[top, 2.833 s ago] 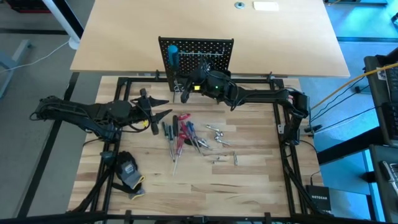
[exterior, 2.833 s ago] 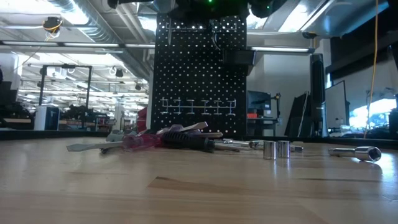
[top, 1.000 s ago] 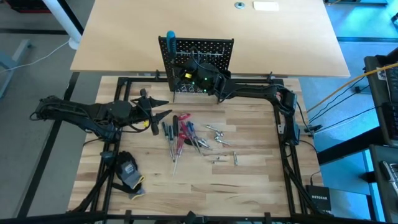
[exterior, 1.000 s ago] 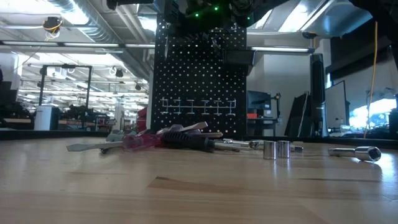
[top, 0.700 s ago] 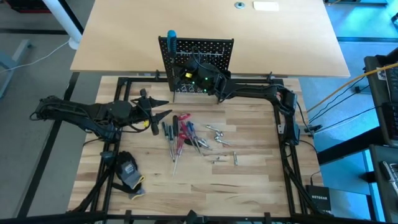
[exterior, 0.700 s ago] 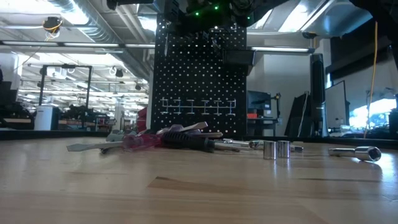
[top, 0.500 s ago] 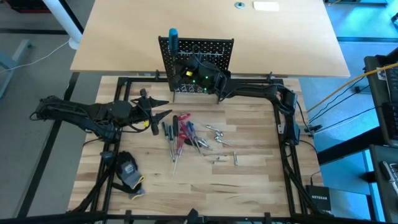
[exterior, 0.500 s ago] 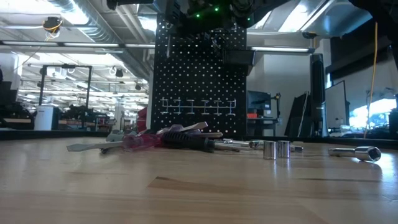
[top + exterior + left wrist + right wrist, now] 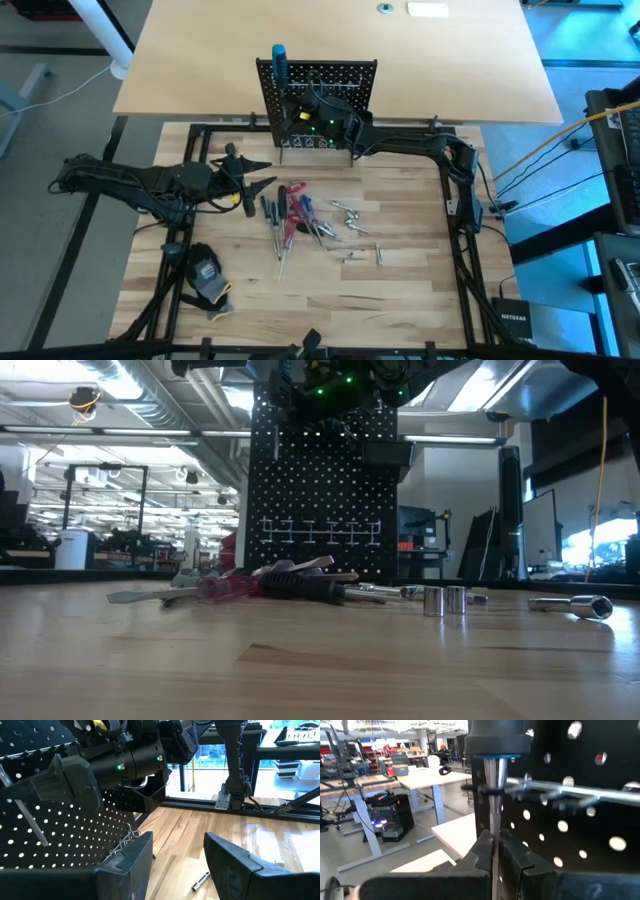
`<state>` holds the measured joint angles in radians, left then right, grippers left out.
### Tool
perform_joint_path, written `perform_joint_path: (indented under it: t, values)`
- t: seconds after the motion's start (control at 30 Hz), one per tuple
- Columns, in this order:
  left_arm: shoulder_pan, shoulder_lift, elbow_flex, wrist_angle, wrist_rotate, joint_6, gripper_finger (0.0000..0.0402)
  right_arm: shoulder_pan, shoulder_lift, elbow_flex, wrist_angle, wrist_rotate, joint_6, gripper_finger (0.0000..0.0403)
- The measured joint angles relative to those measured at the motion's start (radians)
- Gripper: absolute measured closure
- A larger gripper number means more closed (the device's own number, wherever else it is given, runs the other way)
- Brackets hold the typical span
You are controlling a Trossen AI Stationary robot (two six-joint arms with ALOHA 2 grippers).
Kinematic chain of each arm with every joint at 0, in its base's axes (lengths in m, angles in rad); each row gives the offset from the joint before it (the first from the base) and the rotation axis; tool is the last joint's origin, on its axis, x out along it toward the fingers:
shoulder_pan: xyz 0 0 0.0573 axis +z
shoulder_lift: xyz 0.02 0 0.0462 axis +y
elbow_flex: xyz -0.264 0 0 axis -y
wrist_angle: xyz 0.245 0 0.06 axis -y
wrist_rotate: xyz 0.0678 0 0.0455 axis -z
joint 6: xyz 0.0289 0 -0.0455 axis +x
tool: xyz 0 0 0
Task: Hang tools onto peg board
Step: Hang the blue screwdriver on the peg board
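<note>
Screwdriver [image 9: 492, 795] upright against the peg board [image 9: 355, 78], blue handle [image 9: 278, 53] above its top left corner, shaft running straight down through a wire hook. Right claw [image 9: 495, 851] clenched on that shaft just below the hook, hard against the board's face. Left claw [image 9: 177, 857] released, waiting well left of the board, nearer the loose tools [image 9: 290, 215] lying on the table [image 9: 400, 290] in front of it.

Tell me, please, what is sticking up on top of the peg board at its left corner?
A blue screwdriver handle stands above the peg board. Its metal shaft runs down between the fingers of the right tool, closed on it. The screwdriver's tip is hidden.
</note>
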<state>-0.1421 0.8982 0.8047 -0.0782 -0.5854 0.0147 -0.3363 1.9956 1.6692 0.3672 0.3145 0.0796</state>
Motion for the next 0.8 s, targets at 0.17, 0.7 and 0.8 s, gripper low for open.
perform_joint_path:
  t: [0.17,0.7,0.8]
  values:
    - [0.000,0.000,0.000,0.000,0.000,0.000,0.0234,0.000,0.001,0.000,-0.006,0.000,-0.005,0.0388]
    - [0.000,0.000,0.000,0.000,0.000,0.000,0.0234,0.002,0.001,0.001,-0.054,-0.011,0.003,0.0367]
    - [0.000,0.000,0.000,0.000,0.000,0.000,0.0234,0.003,0.004,0.000,-0.066,-0.012,0.006,0.0332]
